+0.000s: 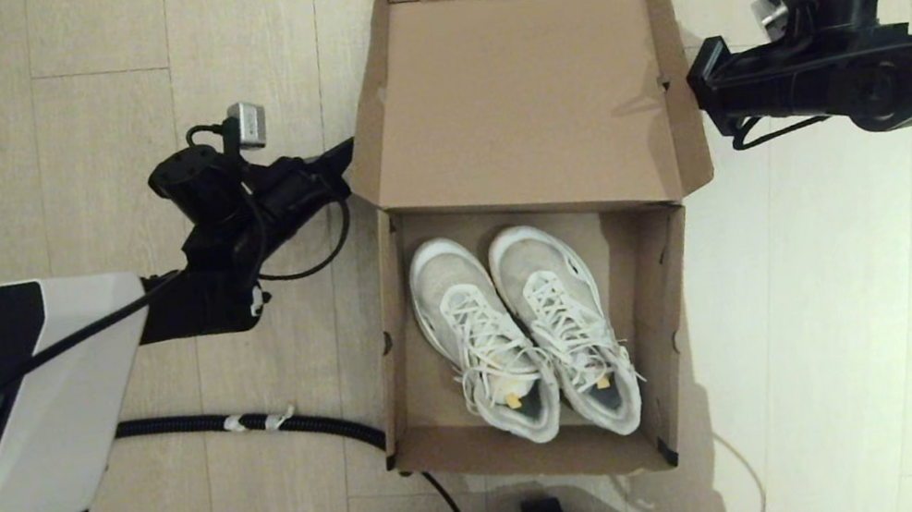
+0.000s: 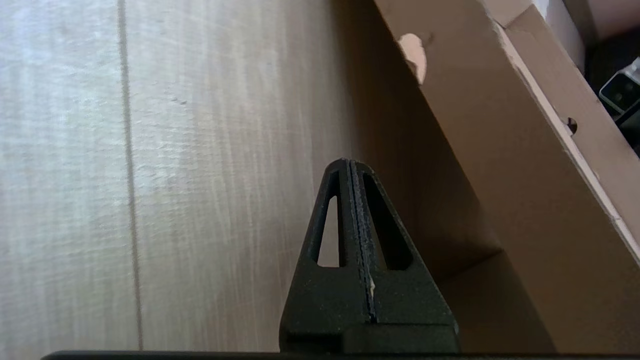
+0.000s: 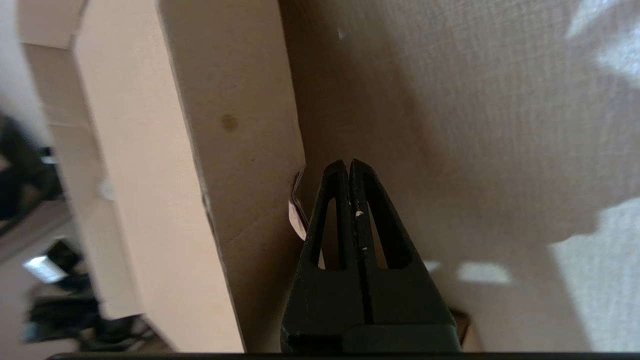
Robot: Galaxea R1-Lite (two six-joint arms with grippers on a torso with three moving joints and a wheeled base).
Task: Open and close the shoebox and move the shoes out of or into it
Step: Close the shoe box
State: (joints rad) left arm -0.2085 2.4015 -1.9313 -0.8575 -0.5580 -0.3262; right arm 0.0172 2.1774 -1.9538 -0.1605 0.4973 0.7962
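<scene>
Pressed together: left gripper (image 2: 356, 167) just beside shoebox (image 1: 543, 428) lid's left flap. Shoes (image 1: 521, 334) side by side inside shoebox, light, soft; best pinched at collars. Lid thin, bendy. Right gripper (image 3: 348, 165) likewise pressed together, against right flap.

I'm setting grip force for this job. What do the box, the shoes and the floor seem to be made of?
Box: plain brown cardboard, matte, with raw cut edges and folded flaps.
Shoes: white and pale grey uppers that look like mesh fabric, woven white laces, smooth paler soles, probably rubber or foam.
Floor: pale planks with faint grain and seams, wood or laminate; I can't tell which.
</scene>
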